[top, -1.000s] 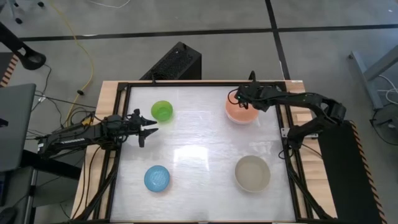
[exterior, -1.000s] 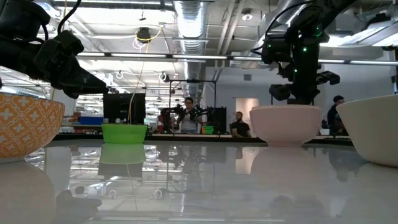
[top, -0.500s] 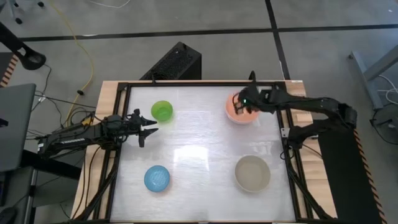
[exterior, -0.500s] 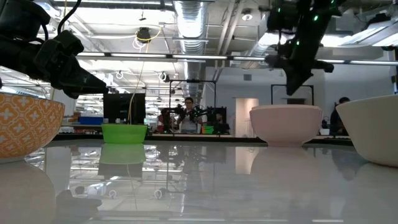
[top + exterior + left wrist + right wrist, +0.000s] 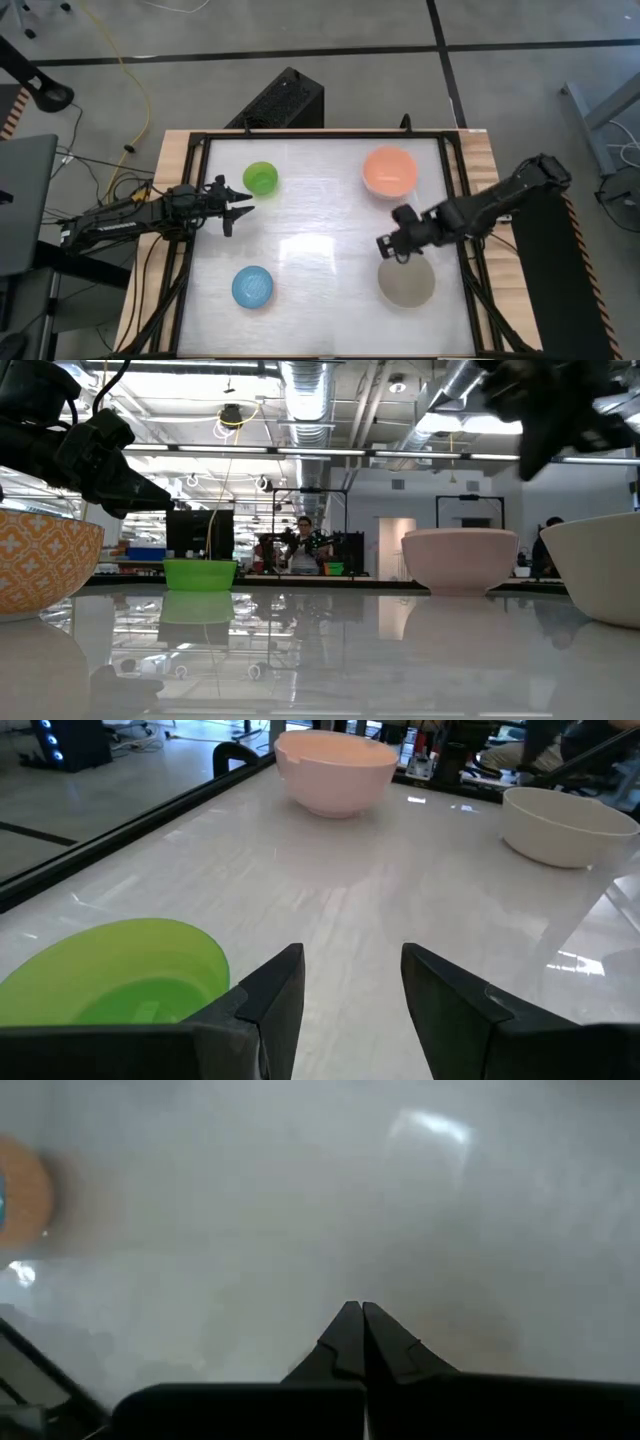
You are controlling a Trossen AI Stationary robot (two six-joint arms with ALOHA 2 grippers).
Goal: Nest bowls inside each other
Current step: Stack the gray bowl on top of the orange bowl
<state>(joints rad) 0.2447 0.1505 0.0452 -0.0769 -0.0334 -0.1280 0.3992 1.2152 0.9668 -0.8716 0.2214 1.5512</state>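
Four bowls rest upright on their bases on the white table: a green bowl [image 5: 261, 178] at the far left, a salmon-orange bowl [image 5: 390, 171] at the far right, a blue bowl [image 5: 252, 286] at the near left and a grey-beige bowl [image 5: 406, 280] at the near right. My left gripper [image 5: 237, 205] hovers open just on the near side of the green bowl [image 5: 110, 970], holding nothing. My right gripper [image 5: 384, 246] is shut and empty, raised above the table by the far left rim of the grey-beige bowl; its fingertips [image 5: 357, 1330] are closed together.
A black frame [image 5: 196, 200] borders the table top, with wooden edges outside it. Bare table lies in the middle between the four bowls. In the low view, people stand in the room far behind the table.
My right gripper has swung from above the salmon-orange bowl toward the table's near edge, turning as it went, and now hangs by the grey-beige bowl. It has stayed shut. No bowl has moved.
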